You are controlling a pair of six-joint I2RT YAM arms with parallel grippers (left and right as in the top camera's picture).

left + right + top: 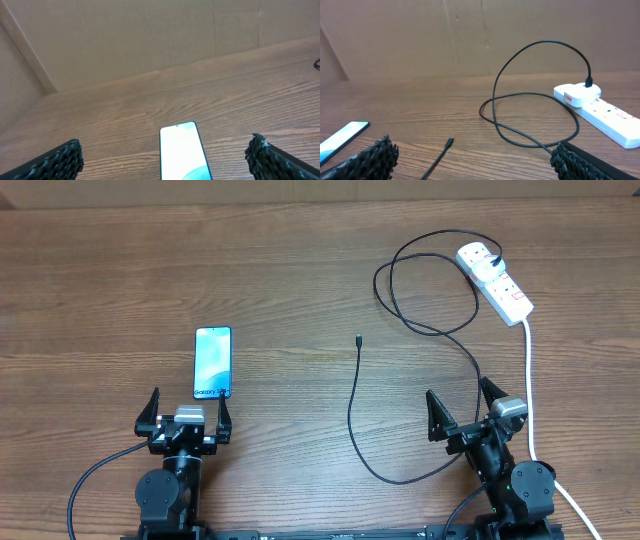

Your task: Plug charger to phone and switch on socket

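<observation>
Wooden bench (300,290) carries the lit phone (212,362) just at twelve o'clock of the left claw (189,398), which is spread apart and empty. The charger (352,405) tip lies at ten o'clock of the right claw (457,388), likewise spread, and the socket (497,280) at one o'clock.

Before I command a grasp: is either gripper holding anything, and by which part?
Nothing is held: the left gripper and the right gripper are both open and empty.
</observation>
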